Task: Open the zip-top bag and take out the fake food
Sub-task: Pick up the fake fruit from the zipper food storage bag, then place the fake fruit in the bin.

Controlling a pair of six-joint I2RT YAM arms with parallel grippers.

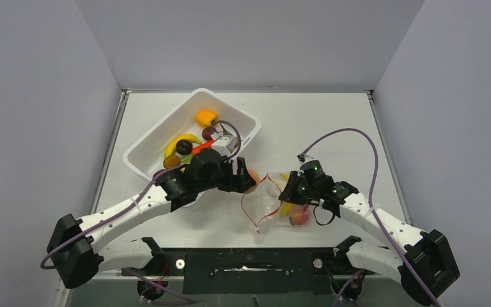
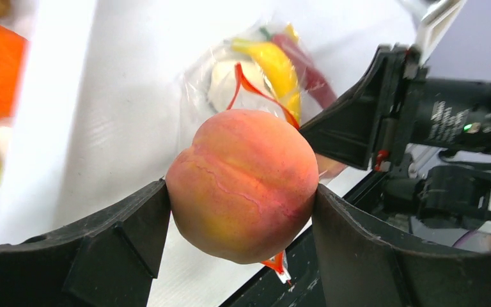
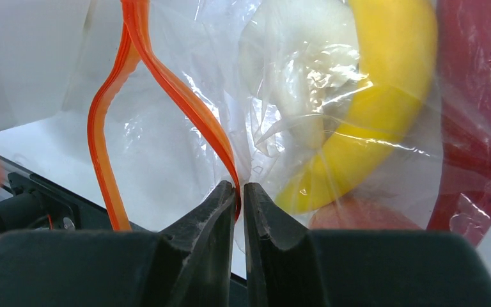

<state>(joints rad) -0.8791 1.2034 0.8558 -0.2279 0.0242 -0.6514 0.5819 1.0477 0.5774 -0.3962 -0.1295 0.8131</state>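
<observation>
Left fingers [image 2: 142, 224] are clamped on the peach [image 2: 243, 182], one on each side. I'm holding it just beside the open mouth of the zip-top bag [image 1: 270, 203], between the bag and the white tub [image 1: 156, 144]. Right fingers [image 3: 220, 214] are nearly closed, pinching one side of the bag's red-orange zip strip [image 3: 166, 83]. The other side of the strip bows away, so the mouth gapes. The bag lies on the surface [image 1: 319, 121], near centre. Inside it are a banana [image 3: 390, 96], a red chili [image 3: 479, 128] and a white piece [image 3: 294, 77]. The tub holds more toy food.
</observation>
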